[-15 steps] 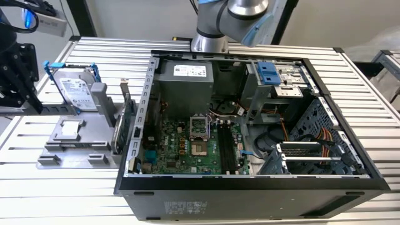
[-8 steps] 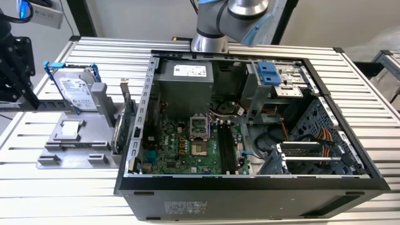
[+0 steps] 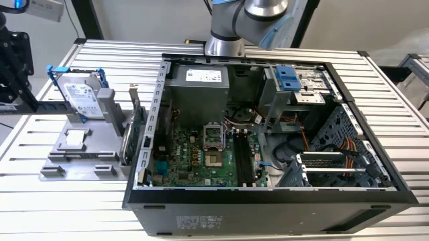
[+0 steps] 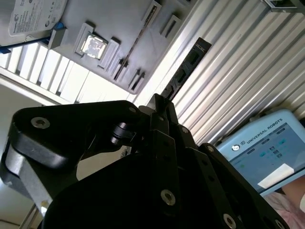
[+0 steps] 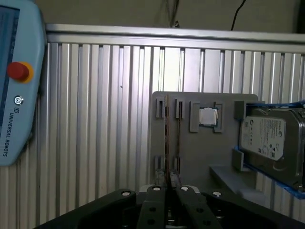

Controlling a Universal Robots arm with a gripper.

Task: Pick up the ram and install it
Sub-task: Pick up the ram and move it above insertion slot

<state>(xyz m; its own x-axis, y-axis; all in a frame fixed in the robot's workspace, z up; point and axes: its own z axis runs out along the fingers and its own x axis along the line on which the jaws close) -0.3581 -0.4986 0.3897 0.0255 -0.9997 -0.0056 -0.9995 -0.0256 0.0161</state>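
Note:
In the second wrist view the ram (image 4: 188, 67), a dark narrow stick, juts out from my gripper (image 4: 164, 102), whose black fingers are shut on its near end. The first wrist view shows the ram (image 5: 166, 138) edge-on as a thin line running up from the gripper (image 5: 169, 187). The gripper hangs high above the grey parts holder (image 5: 200, 143). The open computer case (image 3: 159, 100) lies on the table in the exterior view. Its green motherboard (image 3: 194, 160) has black memory slots (image 3: 242, 158) near the middle. The robot arm (image 3: 241, 20) rises at the top.
On the holder (image 3: 80, 150) stand a silver hard drive in a blue frame (image 3: 80, 100), a small chip (image 5: 208, 116) and a green card (image 3: 136, 128) upright by the case wall. A teach pendant (image 5: 14, 81) lies on the ribbed aluminium table (image 5: 95, 119).

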